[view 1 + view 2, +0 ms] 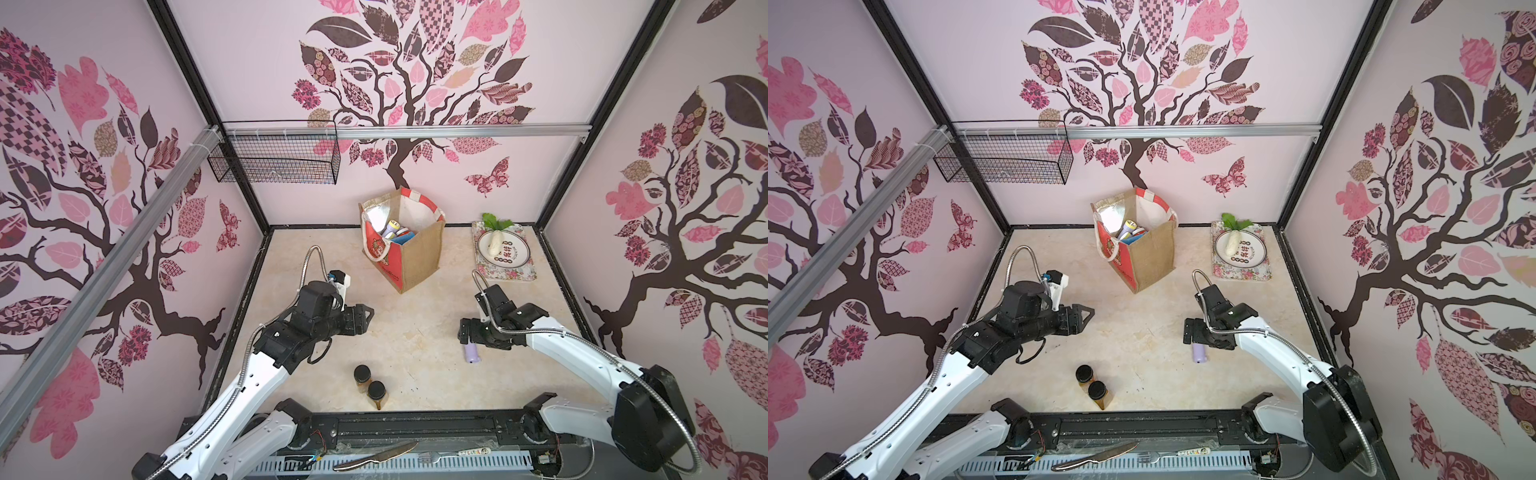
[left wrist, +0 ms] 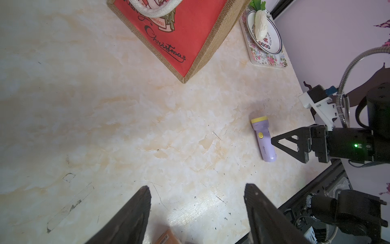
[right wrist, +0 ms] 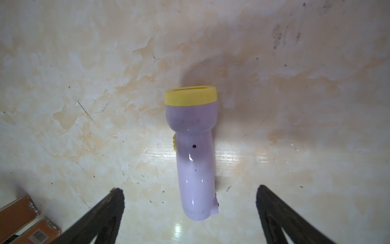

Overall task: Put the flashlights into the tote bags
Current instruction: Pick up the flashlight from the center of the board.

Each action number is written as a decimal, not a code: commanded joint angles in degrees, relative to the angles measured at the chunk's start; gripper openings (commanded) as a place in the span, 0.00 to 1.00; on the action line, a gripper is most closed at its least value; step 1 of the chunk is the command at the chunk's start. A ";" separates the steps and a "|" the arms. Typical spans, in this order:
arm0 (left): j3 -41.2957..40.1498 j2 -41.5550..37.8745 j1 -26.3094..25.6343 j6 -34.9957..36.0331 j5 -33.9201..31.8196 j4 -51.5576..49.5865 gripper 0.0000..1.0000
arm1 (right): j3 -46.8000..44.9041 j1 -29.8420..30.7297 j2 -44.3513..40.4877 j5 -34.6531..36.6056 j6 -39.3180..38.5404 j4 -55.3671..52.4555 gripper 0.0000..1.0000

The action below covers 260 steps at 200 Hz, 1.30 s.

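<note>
The right gripper [image 3: 190, 190] is spread to its widest w/ nothing held. Its 2 fingers are set either side of the tail end of the lilac flashlight [image 3: 194, 152], w/ clear gaps on both sides and no contact seen. The flashlight is laid flat on the table [image 1: 415, 332], yellow-ringed head pointed away from the wrist, body roughly centred btw. the fingers.

Step in hand, as judged: the pick of this 1 flashlight. It is best done w/ the gripper advanced further along the body, so that the narrow handle near the yellow switch is clamped, not the rounded tail (a glossy plastic barrel is likely to squirt out if pinched at its very end). The fingers should be lowered nearly to the tabletop before being closed; their height above it can't be told from the wrist view.

Further out, the left gripper [image 2: 197, 187] is held w/ jaws apart and empty over bare table, well apart from the flashlight. The tote bag [image 1: 419, 257] is stood upright toward the back, mouth open, w/ several flashlights [image 1: 392, 229] seen inside. A lift clear of the striped rim is needed before release. The 2 brown jars [image 1: 362, 374] near the front are to be left alone.
</note>
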 commanded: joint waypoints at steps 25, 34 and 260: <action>-1.34 -0.08 -0.06 0.09 2.20 0.69 0.73 | -1.89 0.11 2.23 -0.97 0.66 2.56 0.99; -1.73 -0.31 -0.11 -0.18 2.59 0.93 0.73 | -2.17 0.13 2.70 -0.94 0.93 2.77 0.99; -4.91 -2.07 -0.06 -2.82 2.22 2.65 0.73 | -4.49 0.15 12.12 -0.49 -0.38 7.42 0.74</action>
